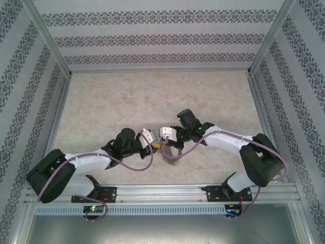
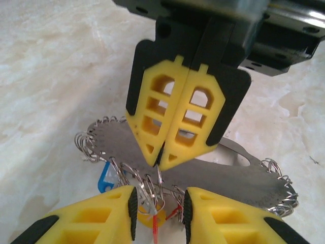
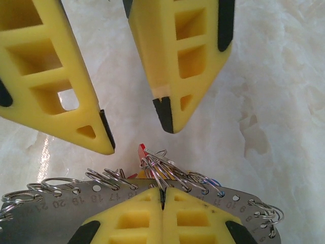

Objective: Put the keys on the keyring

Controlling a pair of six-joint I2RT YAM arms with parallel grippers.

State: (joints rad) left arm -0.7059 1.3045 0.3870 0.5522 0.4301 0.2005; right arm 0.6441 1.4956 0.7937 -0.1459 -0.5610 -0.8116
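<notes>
Right wrist view: my right claw (image 3: 162, 197) is closed tight on the keyring (image 3: 45, 212), a flat, silvery, curved plate with numbered holes and small wire rings along its edge. It is at the near middle of the bench (image 1: 152, 96). My left claw (image 3: 136, 136) is partly open around some rings, and the coloured keys (image 2: 105, 179) hang there.

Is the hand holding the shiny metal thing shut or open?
Shut. The right gripper has its yellow fingers touching with no gap, pinching the keyring by one of its small wire rings.
</notes>
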